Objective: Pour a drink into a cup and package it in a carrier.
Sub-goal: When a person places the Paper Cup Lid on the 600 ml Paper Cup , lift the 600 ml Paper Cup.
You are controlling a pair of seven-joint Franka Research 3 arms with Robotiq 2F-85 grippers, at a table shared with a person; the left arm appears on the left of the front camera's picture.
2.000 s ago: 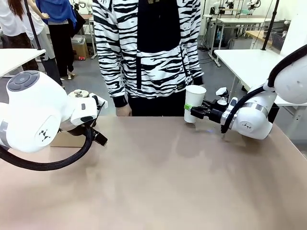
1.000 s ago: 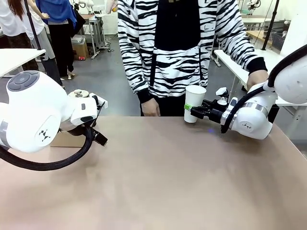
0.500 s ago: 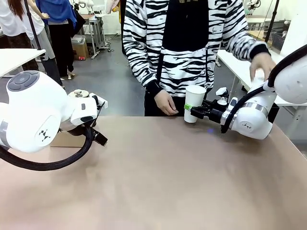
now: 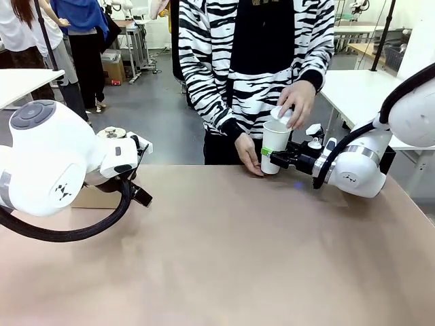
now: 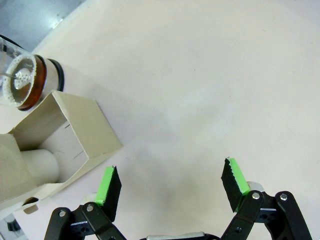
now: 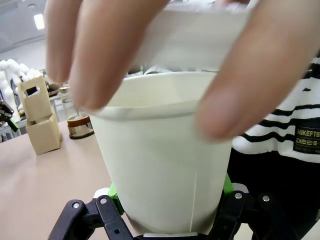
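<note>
My right gripper [image 4: 272,157] is shut on the white paper cup [image 4: 275,144], holding it upright just above the table's far edge. The cup [image 6: 165,165] sits between the green pads [image 6: 227,182]. A person's hand [image 4: 297,100] holds a white lid [image 6: 200,37] right over the cup's rim. Their other hand [image 4: 248,156] rests by the cup's base. My left gripper [image 5: 171,182] hangs open over bare table at the left [image 4: 141,192]. Beside it stands the brown cardboard carrier [image 5: 75,135], also seen as [image 6: 40,125]. The dark brown drink [image 5: 42,75] shows inside a glass pitcher [image 6: 79,124].
The brown table [image 4: 224,258] stretches wide between the two arms. The person in a striped top [image 4: 251,61] stands at the far edge. White tables [image 4: 353,88] stand behind on the right, and other people stand far off at the back left.
The person's hand has come from the side table on the right with the lid to just above the cup. Their other hand slid up to the cup's base. Both arms stayed still.
</note>
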